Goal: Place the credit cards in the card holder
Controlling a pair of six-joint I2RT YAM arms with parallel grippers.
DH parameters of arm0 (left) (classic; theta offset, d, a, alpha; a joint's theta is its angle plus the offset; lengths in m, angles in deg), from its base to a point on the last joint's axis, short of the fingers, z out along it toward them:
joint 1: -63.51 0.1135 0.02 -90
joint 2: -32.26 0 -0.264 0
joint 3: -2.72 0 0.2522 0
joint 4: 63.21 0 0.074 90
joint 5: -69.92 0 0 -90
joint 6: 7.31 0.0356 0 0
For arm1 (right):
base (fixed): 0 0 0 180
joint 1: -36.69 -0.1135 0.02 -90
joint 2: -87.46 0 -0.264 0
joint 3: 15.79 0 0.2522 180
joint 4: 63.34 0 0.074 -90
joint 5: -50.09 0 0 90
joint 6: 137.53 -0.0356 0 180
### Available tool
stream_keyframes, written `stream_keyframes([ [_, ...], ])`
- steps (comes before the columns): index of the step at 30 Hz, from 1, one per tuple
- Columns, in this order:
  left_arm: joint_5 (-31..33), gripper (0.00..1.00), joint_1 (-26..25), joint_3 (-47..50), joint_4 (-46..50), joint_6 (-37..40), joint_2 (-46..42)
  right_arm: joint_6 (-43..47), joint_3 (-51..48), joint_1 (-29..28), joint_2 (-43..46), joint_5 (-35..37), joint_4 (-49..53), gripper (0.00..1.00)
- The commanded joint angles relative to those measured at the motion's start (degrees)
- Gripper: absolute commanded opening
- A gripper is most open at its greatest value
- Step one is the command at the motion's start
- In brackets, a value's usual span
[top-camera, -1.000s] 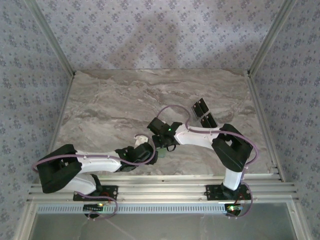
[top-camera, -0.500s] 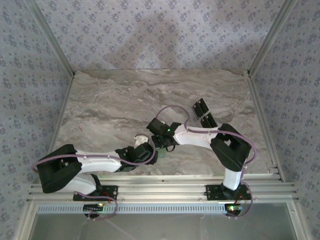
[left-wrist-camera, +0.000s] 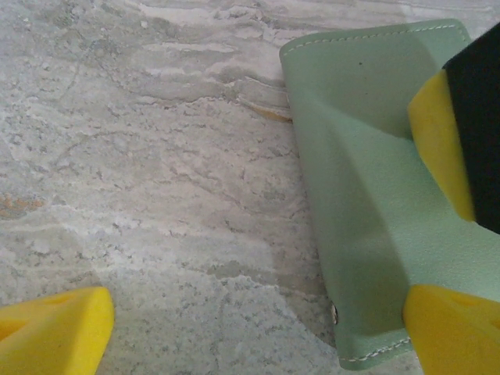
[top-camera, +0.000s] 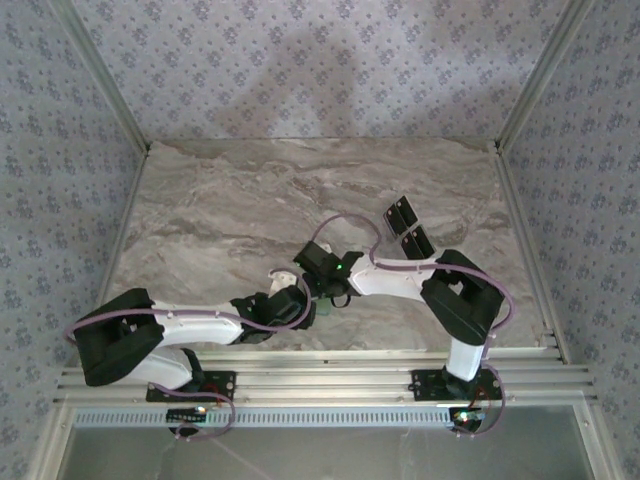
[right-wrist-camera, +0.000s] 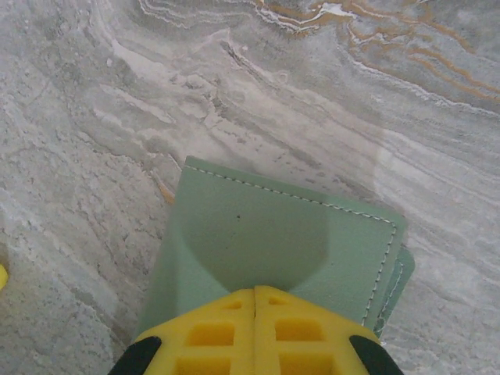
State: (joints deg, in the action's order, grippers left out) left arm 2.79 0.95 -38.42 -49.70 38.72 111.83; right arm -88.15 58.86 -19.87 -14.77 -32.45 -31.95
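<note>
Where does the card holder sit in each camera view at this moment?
Left wrist: the card holder lies along the right side, from top to bottom.
Right wrist: centre of the picture, just above the shut right gripper.
Top external: low centre, under the right gripper, too covered to make out.
Shared landmark: the right gripper's yellow fingers resting on the holder's green face.
</note>
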Motion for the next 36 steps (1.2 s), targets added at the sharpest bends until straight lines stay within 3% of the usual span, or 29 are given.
stream_keyframes([
  [1,-5.0,0.97,0.1,2.0,0.9,-0.4,2.7,-2.1,-4.7,-1.9,-1.5,-1.5,3.4,0.0],
  [36,-4.9,0.97,0.1,1.8,0.6,-1.1,4.3,-3.6,-8.4,-5.4,3.6,0.9,-1.0,0.0],
])
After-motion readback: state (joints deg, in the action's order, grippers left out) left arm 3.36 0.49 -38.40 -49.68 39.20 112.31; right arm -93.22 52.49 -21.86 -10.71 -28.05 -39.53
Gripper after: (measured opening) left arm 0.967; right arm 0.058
